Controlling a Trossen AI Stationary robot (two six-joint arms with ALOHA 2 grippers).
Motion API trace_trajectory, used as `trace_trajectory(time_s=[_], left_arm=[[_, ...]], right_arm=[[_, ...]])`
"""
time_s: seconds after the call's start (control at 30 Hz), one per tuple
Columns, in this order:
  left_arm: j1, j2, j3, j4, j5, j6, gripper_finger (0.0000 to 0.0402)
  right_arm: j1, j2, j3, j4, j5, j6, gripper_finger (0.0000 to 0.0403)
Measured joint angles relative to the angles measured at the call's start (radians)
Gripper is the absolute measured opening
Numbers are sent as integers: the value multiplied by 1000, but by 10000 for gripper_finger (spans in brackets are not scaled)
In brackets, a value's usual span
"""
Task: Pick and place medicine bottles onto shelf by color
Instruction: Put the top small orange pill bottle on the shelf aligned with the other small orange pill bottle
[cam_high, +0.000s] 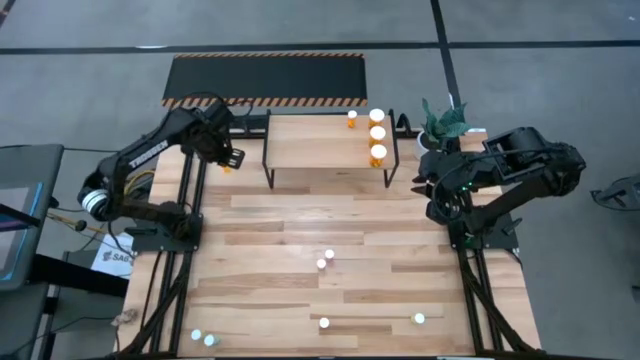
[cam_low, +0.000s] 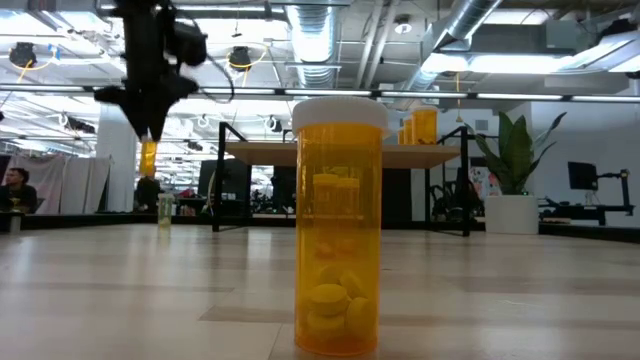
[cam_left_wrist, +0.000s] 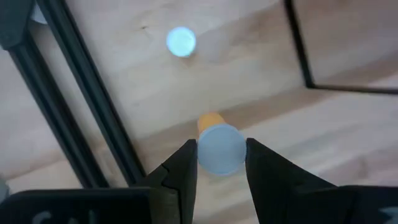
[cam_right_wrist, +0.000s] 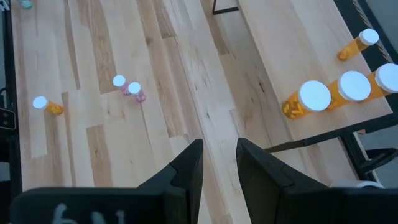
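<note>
shelf (cam_high: 310, 143) top: left part bare | right edge: orange bottles (cam_high: 377, 135) crowd | plant (cam_high: 443, 122) beside

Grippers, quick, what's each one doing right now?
Left gripper: shut on an orange bottle, held in the air.
Right gripper: open, holding nothing.

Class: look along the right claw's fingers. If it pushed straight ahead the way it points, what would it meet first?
Probably the bare tabletop: the right claw is empty and points at open planks beside the shelf, with no bottle in line. Depth is hard to judge.
</note>
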Motion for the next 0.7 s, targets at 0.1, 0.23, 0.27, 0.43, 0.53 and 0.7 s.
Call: trace_trajectory(time_s=[0.1, 0.23, 0.27, 0.43, 0.53, 0.7], left_arm=[[-47, -19, 71, -43, 0, -40, 101], [-111, -11, 177, -72, 17, -59, 101], [-128, -4, 206, -77, 20, -66, 101], [-192, 52, 367, -134, -1, -75, 101], [-222, 94, 468, -155, -16, -76, 100], [-276, 187, 624, -159, 11, -57, 100]], right_arm=[[0, 0, 0, 1, 0, -15, 118], [-2, 0, 0, 1, 0, -26, 118], [-6, 0, 0, 1, 0, -26, 118], [-25, 0, 0, 1, 0, -26, 118], [-32, 0, 0, 1, 0, -26, 118], [-32, 0, 0, 1, 0, -26, 118]])
